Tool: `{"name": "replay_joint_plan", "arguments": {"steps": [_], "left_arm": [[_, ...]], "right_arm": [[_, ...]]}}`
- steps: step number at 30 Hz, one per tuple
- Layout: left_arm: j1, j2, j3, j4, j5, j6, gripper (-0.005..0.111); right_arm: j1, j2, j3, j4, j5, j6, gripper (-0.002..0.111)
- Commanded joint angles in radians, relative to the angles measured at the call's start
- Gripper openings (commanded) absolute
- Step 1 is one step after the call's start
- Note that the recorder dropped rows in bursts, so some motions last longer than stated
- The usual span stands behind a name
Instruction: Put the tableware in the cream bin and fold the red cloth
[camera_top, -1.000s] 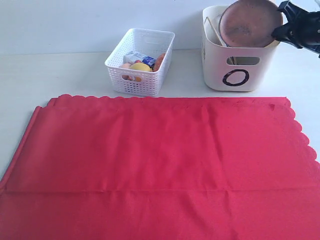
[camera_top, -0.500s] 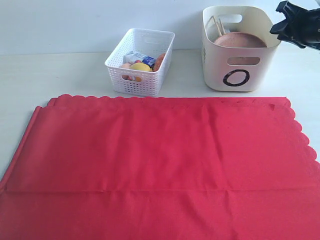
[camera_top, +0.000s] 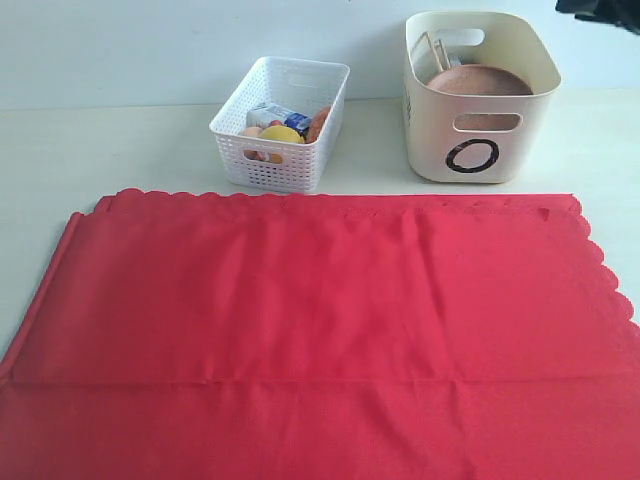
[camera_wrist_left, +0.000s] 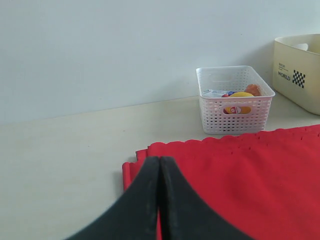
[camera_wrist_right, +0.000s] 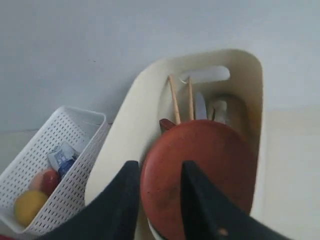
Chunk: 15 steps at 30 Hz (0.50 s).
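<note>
Since all the tableware that shows sits in the bin, the fold looks like the step in hand. It turns on how the large bright red rectangular cloth with scalloped edges (camera_top: 320, 330) lies: flat, with its long axis running side to side, nearest the exterior camera. Well above the table, short of that cloth's left end, the left gripper (camera_wrist_left: 159, 162) hangs with its black jaws pressed together, pinching nothing. Beyond the cloth's far edge stands the low white perforated plastic basket (camera_top: 270, 170) of food. Beyond its far right corner stands the tall cream plastic bin (camera_top: 430, 140), holding the round brown wooden plate (camera_top: 478, 80) and the wooden chopsticks (camera_wrist_right: 173, 97). Above that bin, farthest from the cloth, the right gripper (camera_wrist_right: 159, 167) has its jaws spread and empty. By my reading the left arm is nearer an edge, and the right must come down to the cloth's right end.
</note>
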Motion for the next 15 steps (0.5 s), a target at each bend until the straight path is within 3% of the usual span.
{"name": "replay_joint_plan", "arguments": {"steps": [1, 9, 15], "left_arm": [[-0.006, -0.006, 0.003, -0.001, -0.001, -0.003, 0.001], [-0.006, -0.006, 0.003, -0.001, -0.001, -0.003, 0.001], [-0.006, -0.006, 0.003, -0.001, -0.001, -0.003, 0.001]], "right_arm": [[-0.003, -0.126, -0.004, -0.137, 0.074, 0.004, 0.023], [-0.001, -0.330, 0.050, -0.332, 0.078, 0.236, 0.013], [-0.001, -0.512, 0.172, -0.330, 0.068, 0.250, 0.005]]}}
